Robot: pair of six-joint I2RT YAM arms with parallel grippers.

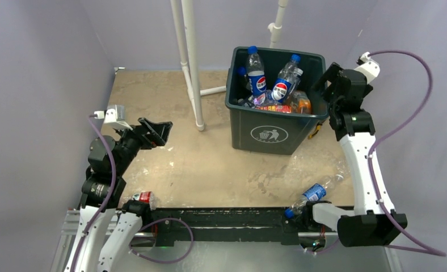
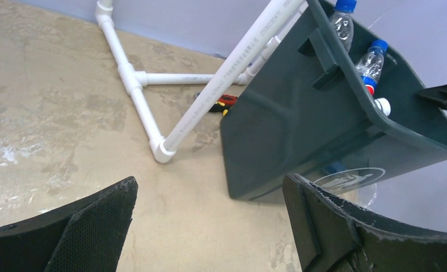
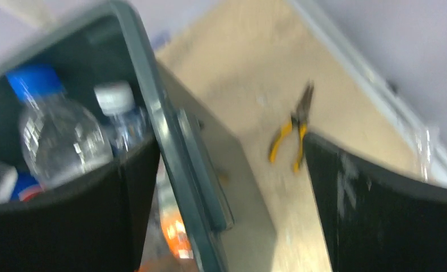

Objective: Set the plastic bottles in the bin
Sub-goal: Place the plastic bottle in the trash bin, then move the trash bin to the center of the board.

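My right arm rises tall from its base and bends over at the wrist, so my right gripper (image 1: pixel 327 85) hangs at the bin's (image 1: pixel 272 133) 3 o'clock rim. Its fingers are spread wide and hold nothing. In the blurred wrist view one finger is over the inside and the other outside. My left arm is folded low, and my left gripper (image 1: pixel 156 133) is raised above the table (image 1: pixel 210 164), aimed toward 2 o'clock at the bin, fingers wide apart and empty. The bin stands at about 1 o'clock from me, with several bottles (image 1: pixel 257 73) piled in it. One blue-capped bottle (image 1: pixel 312 194) lies by my right base at 3 o'clock, and a red-labelled bottle (image 1: pixel 143 197) lies by my left base. Yellow-handled pliers (image 3: pixel 292 133) lie on the table just right of the bin.
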